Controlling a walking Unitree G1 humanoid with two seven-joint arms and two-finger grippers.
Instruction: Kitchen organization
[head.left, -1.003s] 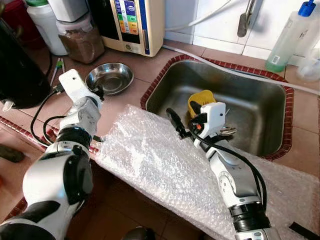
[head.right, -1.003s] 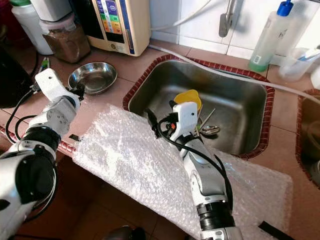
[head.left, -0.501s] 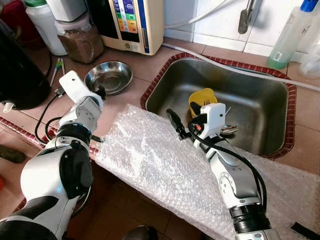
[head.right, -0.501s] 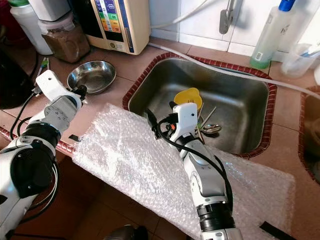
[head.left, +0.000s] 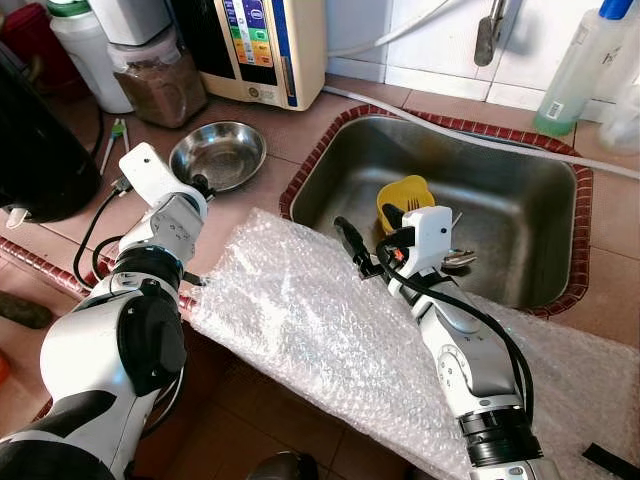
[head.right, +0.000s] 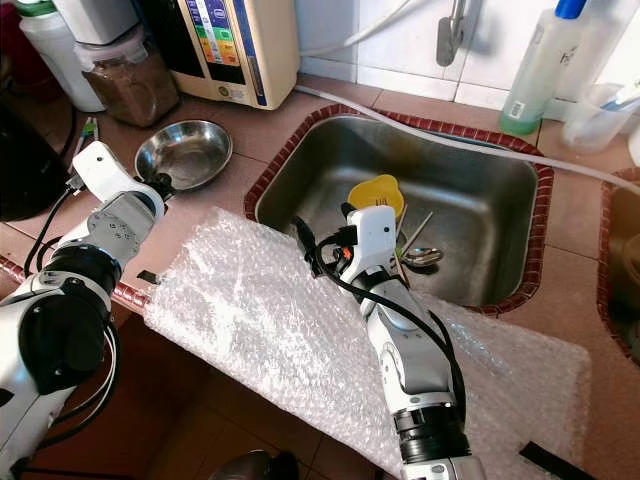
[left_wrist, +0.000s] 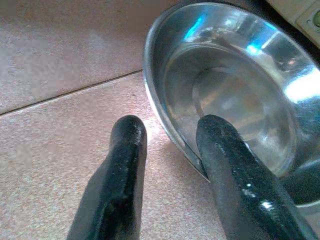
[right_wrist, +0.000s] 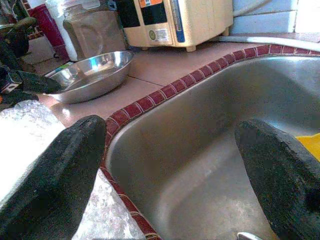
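Note:
A shiny steel bowl (head.left: 218, 155) sits on the tiled counter left of the sink (head.left: 520, 170). My left gripper (head.left: 200, 186) is down at the bowl's near rim and open. In the left wrist view one finger (left_wrist: 125, 165) rests on the counter outside the bowl, and the other (left_wrist: 235, 170) lies over its rim (left_wrist: 165, 125). My right gripper (head.left: 364, 222) hovers open above the sink's near left corner, over the edge of a bubble wrap sheet (head.left: 300, 300). A yellow cup (head.left: 398, 195) and a spoon (head.left: 457, 260) lie in the sink.
A cream water purifier (head.left: 262, 45), a jar of brown powder (head.left: 158, 75) and a white bottle (head.left: 88, 45) line the back. A black appliance (head.left: 35, 140) stands far left. A soap bottle (head.left: 578, 65) and the tap (head.left: 490, 30) are behind the sink.
The view has shifted slightly. Both arms stay almost where they were, with the left gripper still at the bowl's rim.

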